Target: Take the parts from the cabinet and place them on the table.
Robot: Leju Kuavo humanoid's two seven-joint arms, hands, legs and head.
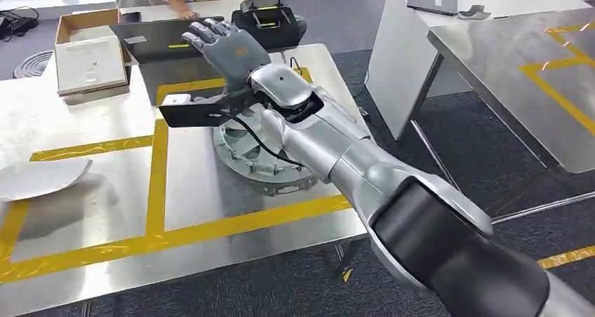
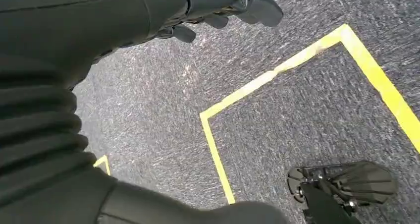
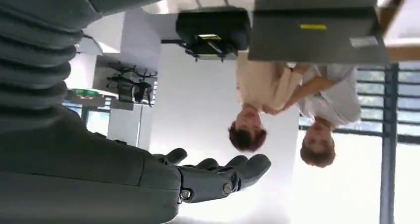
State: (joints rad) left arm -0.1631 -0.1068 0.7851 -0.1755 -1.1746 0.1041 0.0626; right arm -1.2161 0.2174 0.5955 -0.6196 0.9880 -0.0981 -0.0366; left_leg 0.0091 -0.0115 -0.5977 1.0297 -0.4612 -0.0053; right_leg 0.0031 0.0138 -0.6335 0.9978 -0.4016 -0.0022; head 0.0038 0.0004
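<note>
The right hand (image 1: pixel 228 47) is raised above the table with its grey fingers spread apart and its palm empty; the right wrist view shows the same hand (image 3: pixel 218 177) with its fingers loosely apart and nothing in them. The left hand (image 2: pixel 218 8) hangs over the grey carpet floor (image 2: pixel 163 115) marked with yellow tape, fingers apart and holding nothing. Below the right forearm, toward six o'clock of the hand, lies the round silver plastic part with a ribbed ring and spokes (image 1: pixel 245 159), flat on the brushed steel table (image 1: pixel 84 191) inside a yellow-taped rectangle. It looks like moulded plastic: probably light, somewhat flexible and ribbed, likely to slip from a light pinch. The rim seems the best hold, fingers hooked under its edge or through a spoke gap. At ten o'clock of the hand sits an open cardboard box (image 1: pixel 88 57); at twelve o'clock, people stand behind a dark laptop (image 1: pixel 158 40).
</note>
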